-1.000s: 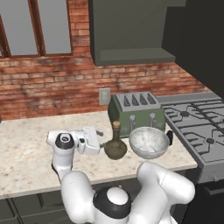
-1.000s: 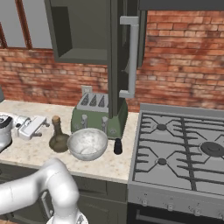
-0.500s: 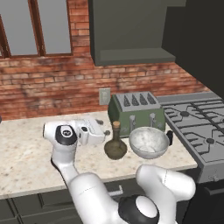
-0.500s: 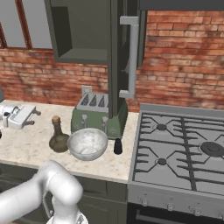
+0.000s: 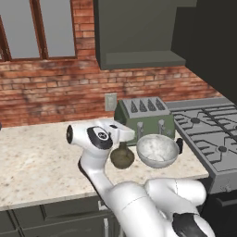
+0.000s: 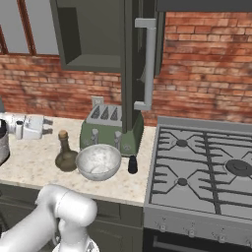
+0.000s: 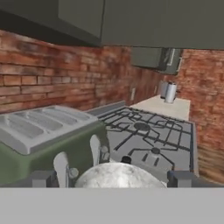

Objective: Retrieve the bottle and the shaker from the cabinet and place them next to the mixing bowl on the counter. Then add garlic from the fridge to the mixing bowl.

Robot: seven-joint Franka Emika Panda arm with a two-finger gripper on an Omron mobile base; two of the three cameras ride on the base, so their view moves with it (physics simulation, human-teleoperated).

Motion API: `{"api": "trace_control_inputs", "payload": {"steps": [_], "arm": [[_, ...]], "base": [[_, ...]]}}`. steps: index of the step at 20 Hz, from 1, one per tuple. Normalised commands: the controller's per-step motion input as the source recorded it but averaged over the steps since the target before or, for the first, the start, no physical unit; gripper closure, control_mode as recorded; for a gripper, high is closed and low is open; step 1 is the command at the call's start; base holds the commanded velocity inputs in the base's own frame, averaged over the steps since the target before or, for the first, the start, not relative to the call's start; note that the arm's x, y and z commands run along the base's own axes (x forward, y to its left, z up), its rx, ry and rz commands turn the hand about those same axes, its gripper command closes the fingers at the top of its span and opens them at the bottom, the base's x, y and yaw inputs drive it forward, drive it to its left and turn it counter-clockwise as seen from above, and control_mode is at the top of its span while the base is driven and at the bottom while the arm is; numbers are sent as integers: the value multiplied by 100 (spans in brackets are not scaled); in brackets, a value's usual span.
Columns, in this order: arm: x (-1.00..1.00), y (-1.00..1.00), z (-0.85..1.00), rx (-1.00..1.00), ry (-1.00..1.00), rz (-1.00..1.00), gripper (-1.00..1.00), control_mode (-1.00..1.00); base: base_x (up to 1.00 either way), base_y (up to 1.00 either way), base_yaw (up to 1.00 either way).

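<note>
Since a second ago my arm has swung up and round: the gripper (image 6: 47,125), which then hung low over the left of the counter (image 5: 37,166), now points along the worktop toward the hob, with its jaws spread wide and nothing between them. The bottle, bowl and shaker have not shifted.

The bottle (image 6: 65,153) is olive-brown, squat and bulbous below a thin neck, capped by a tan cork. It stands upright just left of the mixing bowl (image 6: 98,162), close enough that from the right base view they look nearly touching. The bowl is round and pale grey, its inside mottled whitish; I can see nothing lying in it. The shaker (image 6: 132,164), a small black tapered cylinder, stands just right of the bowl, near the counter's end by the pale grey gas hob (image 6: 202,167) with its dark iron grates.

Behind the bowl sits a green toaster (image 6: 108,129) with a pale grey slotted top. In the hand view its top (image 7: 39,127) runs across the left, and the bowl's rim (image 7: 118,177) curves up at the bottom between my finger tips.

The counter is beige speckled stone with a rounded edge. Above it the dark grey-green cabinet (image 6: 88,34) hangs open, its shelf bare as far as I can see. The wall is rough red brick (image 5: 46,92).
</note>
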Motion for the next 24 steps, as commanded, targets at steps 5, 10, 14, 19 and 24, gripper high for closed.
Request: {"api": "trace_control_inputs", "payload": {"steps": [5, 10, 14, 19, 24], "arm": [[0, -58, 66, 6, 9, 32, -100, -100], [0, -39, 84, 1, 21, 28, -100, -100], [-10, -19, 19, 8, 29, 29, -100, -100], [-24, -7, 6, 15, 11, 23, -100, -100], [-37, -27, 38, 17, 1, 8, -100, -100]], "base": [[0, 0, 0], [0, 0, 0], [0, 0, 0], [0, 0, 0], [0, 0, 0]]}}
